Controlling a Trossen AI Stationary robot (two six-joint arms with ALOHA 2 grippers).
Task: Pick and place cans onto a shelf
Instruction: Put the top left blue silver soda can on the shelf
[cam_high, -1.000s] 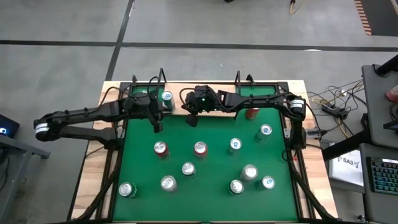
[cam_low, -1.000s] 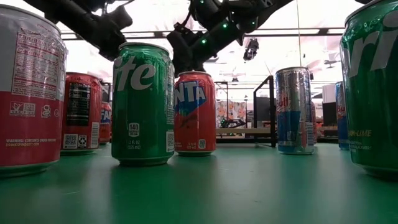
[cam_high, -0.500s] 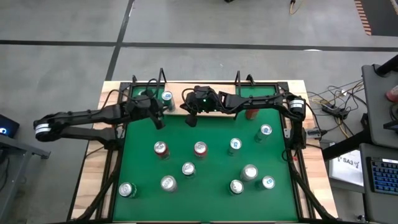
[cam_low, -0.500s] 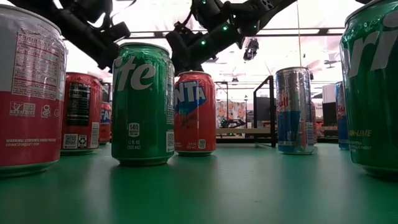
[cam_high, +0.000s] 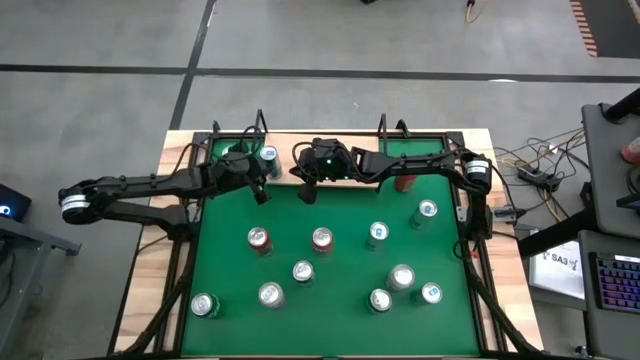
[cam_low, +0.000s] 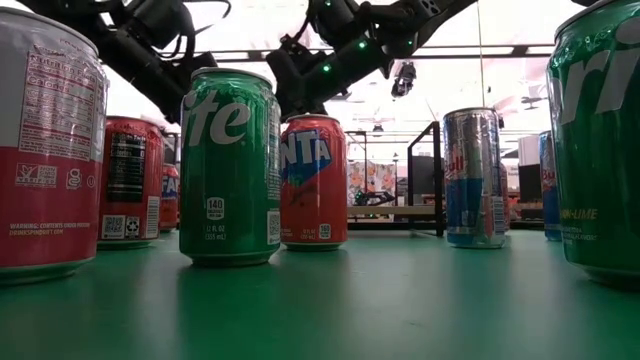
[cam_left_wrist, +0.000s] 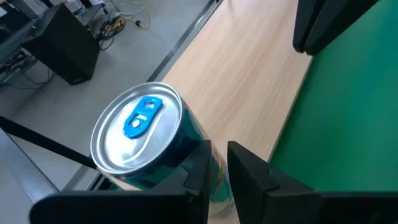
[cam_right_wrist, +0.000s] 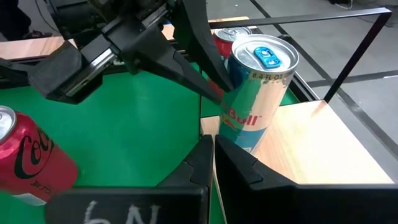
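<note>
High view: cans crowd table before shelf

Small cylindrical silver-topped drink cans upright, scattered across centre to 6 o'clock; light-wood shelf board at 12, one blue-tabbed can standing on it.

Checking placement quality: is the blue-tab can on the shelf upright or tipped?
Upright. The blue-tab can stands on the shelf, its silver top level and facing up; the high view shows its round top and part of its side.
</note>
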